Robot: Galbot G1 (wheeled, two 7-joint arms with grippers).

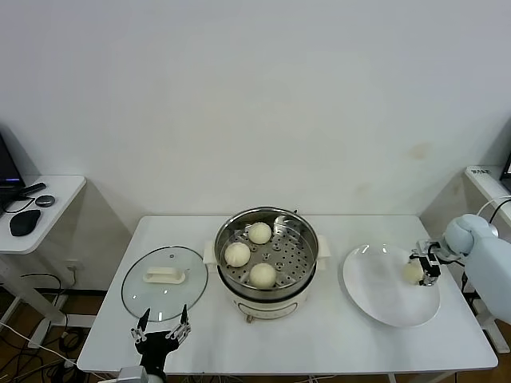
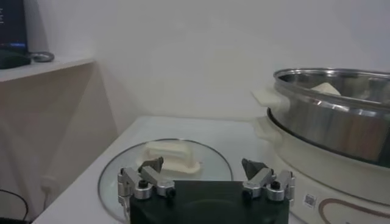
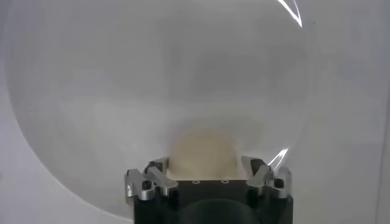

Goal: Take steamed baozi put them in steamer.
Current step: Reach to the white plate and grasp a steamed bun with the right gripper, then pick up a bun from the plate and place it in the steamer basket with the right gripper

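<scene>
Sitting on the plate [image 1: 375, 299], the last bun [image 1: 412, 272] lies between the right pincer's [image 1: 423, 267] parted fingers, grip uncertain. Three buns [image 1: 237, 254] already rest in the steamer [image 1: 303, 227]. Left pincer [image 1: 162, 330] hangs open near the glass lid [image 1: 164, 279] on a white bench [image 1: 319, 339]; bare wall behind.

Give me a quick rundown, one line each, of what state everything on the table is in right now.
Steamer: lid off, three baozi on its perforated tray.
Glass lid: lying flat on the table, handle up, left of the steamer.
White plate: holds one baozi near its right edge.
Last baozi: on the plate, between the right gripper's jaws.
Right gripper: around that baozi.
Left gripper: open, idle by the lid.
</scene>
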